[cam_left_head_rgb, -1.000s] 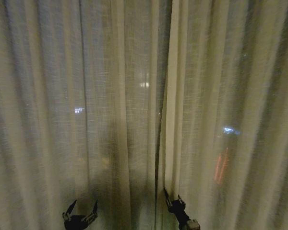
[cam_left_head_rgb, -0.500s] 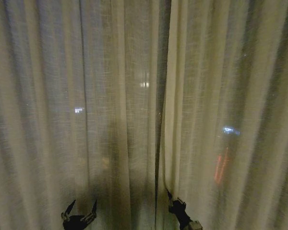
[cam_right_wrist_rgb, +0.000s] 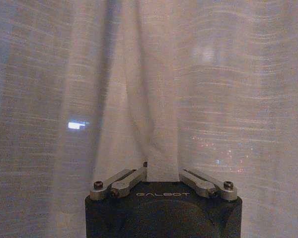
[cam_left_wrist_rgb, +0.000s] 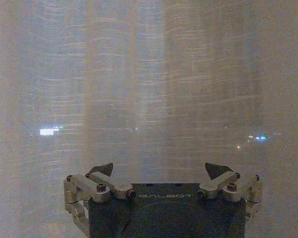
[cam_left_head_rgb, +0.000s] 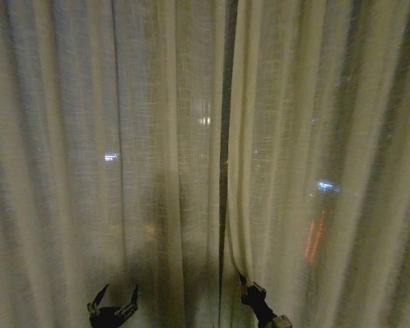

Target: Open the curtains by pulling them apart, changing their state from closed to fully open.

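Curtains [cam_left_head_rgb: 157,137]: two panels; right gripper [cam_left_head_rgb: 247,287] pinching one

The left claw [cam_left_wrist_rgb: 159,171] is sitting with its two dark fingertips [cam_left_wrist_rgb: 103,169] spread wide apart, nothing lying between them. Its black body, bearing pale "GALBOT" lettering, and its silver linkages are facing the curtains [cam_left_wrist_rgb: 154,84]. The sheer cream fabric is hanging just beyond the fingertips, its weave showing as fine wavy lines and its pleats as broad lighter and darker bands. Whether the fingertips are touching the fabric cannot be told. Through the cloth, a small bright white light [cam_left_wrist_rgb: 48,131] is glowing beyond one side of the claw, and a few tiny bluish lights [cam_left_wrist_rgb: 260,138] are glimmering beyond the other side.
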### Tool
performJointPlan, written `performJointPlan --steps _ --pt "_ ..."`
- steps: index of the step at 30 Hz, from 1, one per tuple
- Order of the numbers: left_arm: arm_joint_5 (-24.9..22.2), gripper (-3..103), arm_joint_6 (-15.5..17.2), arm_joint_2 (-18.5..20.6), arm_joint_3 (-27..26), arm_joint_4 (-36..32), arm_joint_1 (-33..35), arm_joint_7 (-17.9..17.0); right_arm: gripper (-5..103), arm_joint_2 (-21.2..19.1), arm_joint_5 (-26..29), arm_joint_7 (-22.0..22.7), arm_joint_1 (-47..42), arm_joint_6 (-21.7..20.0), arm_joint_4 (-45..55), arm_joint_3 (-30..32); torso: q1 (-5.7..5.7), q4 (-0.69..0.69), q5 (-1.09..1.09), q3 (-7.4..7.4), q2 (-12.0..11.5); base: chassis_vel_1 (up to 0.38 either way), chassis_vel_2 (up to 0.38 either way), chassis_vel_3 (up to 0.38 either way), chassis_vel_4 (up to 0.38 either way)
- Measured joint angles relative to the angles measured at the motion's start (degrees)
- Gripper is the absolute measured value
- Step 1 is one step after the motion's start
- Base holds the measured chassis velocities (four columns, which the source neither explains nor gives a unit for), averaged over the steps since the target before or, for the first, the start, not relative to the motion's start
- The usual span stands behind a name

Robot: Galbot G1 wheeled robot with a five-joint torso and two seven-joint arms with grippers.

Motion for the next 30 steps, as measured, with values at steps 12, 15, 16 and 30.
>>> performJointPlan --steps 12,15,16,30 --pt "0.0 100 0.13 0.13 0.02 0.21 -0.23 0.03 1 0.0 -0.11 0.05 -0.51 -0.01 0.86 0.33 0.02 0.0 0.0 0.01 -0.01 -0.234 -0.249 0.23 0.25" --pt "0.0 100 0.14 0.09 0.06 0.21 -0.21 0.04 1 0.0 -0.12 0.05 -0.55 0.02 0.95 0.44 0.01 -0.02 0.03 0.0 0.0 -0.269 -0.373 0.257 0.394" --pt "0.0 100 0.14 0.08 0.06 0.2 -0.16 0.04 1 0.0 -0.12 0.03 -0.56 0.04 1.01 0.49 0.01 -0.01 0.02 0.0 0.0 -0.276 -0.434 0.255 0.402" --pt "0.01 100 -0.69 -0.36 -0.08 -0.32 0.97 0.09 1 0.0 -0.54 -1.73 -0.22 1.23 0.5 1.61 0.0 0.01 0.0 0.0 0.0 -0.316 -0.389 0.315 0.394"
